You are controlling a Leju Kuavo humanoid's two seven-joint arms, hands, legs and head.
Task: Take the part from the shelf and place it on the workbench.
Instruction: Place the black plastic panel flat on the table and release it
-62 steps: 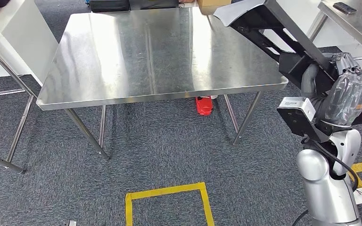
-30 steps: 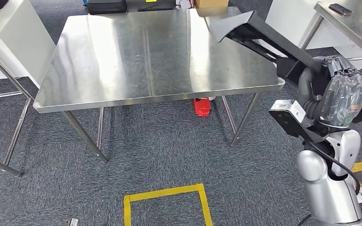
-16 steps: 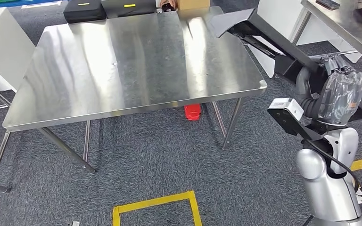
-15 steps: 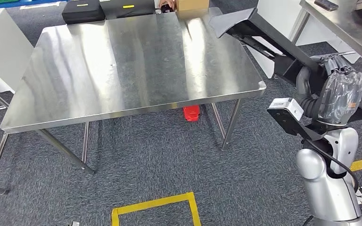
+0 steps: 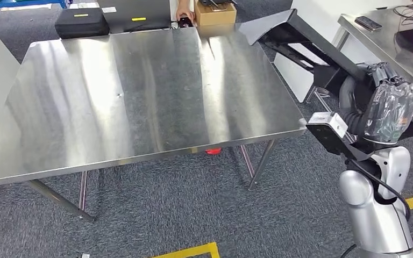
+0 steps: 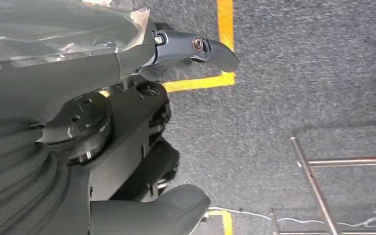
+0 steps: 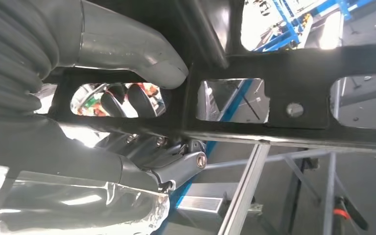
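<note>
In the head view a long black metal part (image 5: 301, 43) with cut-out holes juts up and left from my right hand (image 5: 390, 105), which grips its lower end at the right of the picture. The part's wide far end hangs over the far right corner of the steel workbench (image 5: 140, 97), above its surface. In the right wrist view the thumb and fingers of my right hand (image 7: 122, 54) wrap the part's black bar (image 7: 279, 105). My left hand (image 6: 78, 127) hangs over grey carpet, fingers apart, holding nothing.
Black cases (image 5: 80, 21), a cardboard box (image 5: 215, 13) and a person's hand (image 5: 183, 13) lie beyond the workbench's far edge. A second steel table (image 5: 387, 37) with a phone (image 5: 367, 22) stands at the right. A red object (image 5: 212, 151) sits under the workbench.
The camera has moved closer to the workbench and turned, so the table now takes up more of the picture. My right hand still holds the part in the same way.
</note>
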